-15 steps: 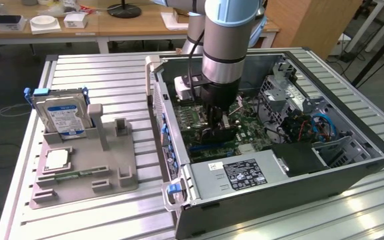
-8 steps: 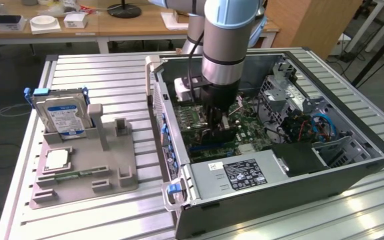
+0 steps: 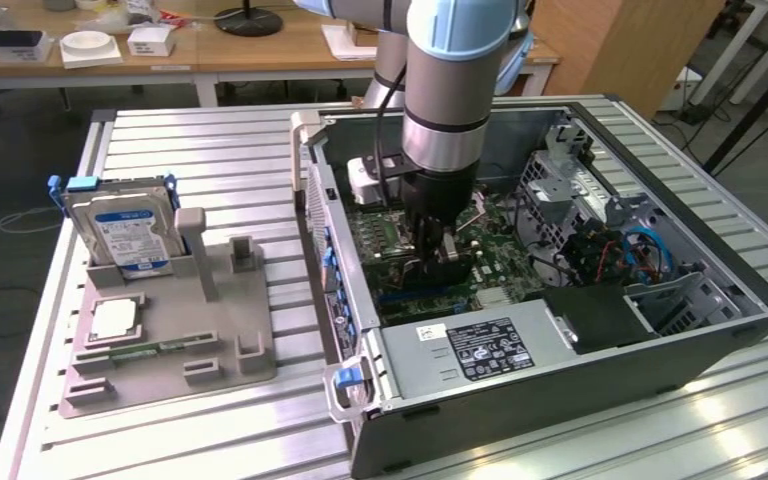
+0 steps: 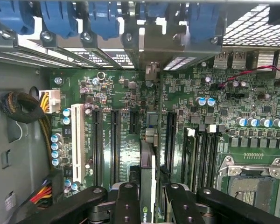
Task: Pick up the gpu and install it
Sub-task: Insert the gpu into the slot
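Observation:
The gpu is a thin dark card seen edge-on in the wrist view. It stands upright over the green motherboard, between the long black expansion slots. Its metal bracket end reaches the slotted rear wall of the case. My gripper is shut on the card, with one black finger on each side of it. In the exterior view the gripper points straight down inside the open computer case, low over the motherboard, with the gpu beneath it.
A grey fixture at the exterior view's left holds a hard drive, a CPU and a memory stick. Inside the case are the power supply, drive cages, blue cables, blue slot latches and an empty CPU socket.

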Available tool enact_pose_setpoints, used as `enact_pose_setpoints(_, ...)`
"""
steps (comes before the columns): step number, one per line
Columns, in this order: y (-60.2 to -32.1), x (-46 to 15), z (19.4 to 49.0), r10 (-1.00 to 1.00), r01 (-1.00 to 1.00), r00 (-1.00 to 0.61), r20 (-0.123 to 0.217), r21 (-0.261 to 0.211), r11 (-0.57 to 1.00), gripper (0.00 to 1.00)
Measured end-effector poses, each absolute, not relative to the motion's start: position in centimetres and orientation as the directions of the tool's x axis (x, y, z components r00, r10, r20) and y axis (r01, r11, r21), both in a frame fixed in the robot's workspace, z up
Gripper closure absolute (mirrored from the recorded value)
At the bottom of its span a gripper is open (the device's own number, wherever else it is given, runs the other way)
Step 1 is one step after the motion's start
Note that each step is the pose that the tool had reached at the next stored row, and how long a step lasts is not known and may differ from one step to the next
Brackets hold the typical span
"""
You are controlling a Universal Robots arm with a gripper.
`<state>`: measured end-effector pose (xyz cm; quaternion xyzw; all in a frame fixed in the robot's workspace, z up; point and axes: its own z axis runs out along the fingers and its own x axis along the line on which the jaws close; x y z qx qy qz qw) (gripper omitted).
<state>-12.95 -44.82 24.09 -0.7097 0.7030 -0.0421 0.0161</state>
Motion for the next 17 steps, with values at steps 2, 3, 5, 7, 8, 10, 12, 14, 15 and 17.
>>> enact_pose_setpoints(2,-44.82,-12.95,24.02,-0.999,-0.997,0.008,0.037,-0.082,-0.011,0.74)
enact_pose_setpoints(3,-44.81,-12.95,23.96,-0.999,-0.997,0.008,0.037,-0.083,-0.011,0.74)
enact_pose_setpoints(5,-44.82,-12.97,23.92,-0.999,-0.997,0.010,0.037,-0.083,-0.013,0.74)
enact_pose_setpoints(7,-44.81,-12.97,23.91,-0.999,-0.996,0.016,0.037,-0.082,-0.019,0.74)
enact_pose_setpoints(8,-44.81,-12.97,23.90,-0.999,-0.996,0.020,0.037,-0.082,-0.023,0.74)
enact_pose_setpoints(10,-44.82,-12.98,23.88,-0.999,-0.996,0.026,0.037,-0.082,-0.029,0.74)
enact_pose_setpoints(12,-44.82,-12.99,23.83,-0.999,-0.996,0.029,0.037,-0.082,-0.032,0.74)
enact_pose_setpoints(14,-44.82,-12.99,23.77,-0.999,-0.996,0.031,0.037,-0.082,-0.034,0.74)
enact_pose_setpoints(15,-44.82,-13.00,23.77,-0.999,-0.996,0.031,0.037,-0.082,-0.034,0.74)
enact_pose_setpoints(17,-44.82,-13.00,23.76,-0.999,-0.996,0.031,0.037,-0.082,-0.034,0.74)
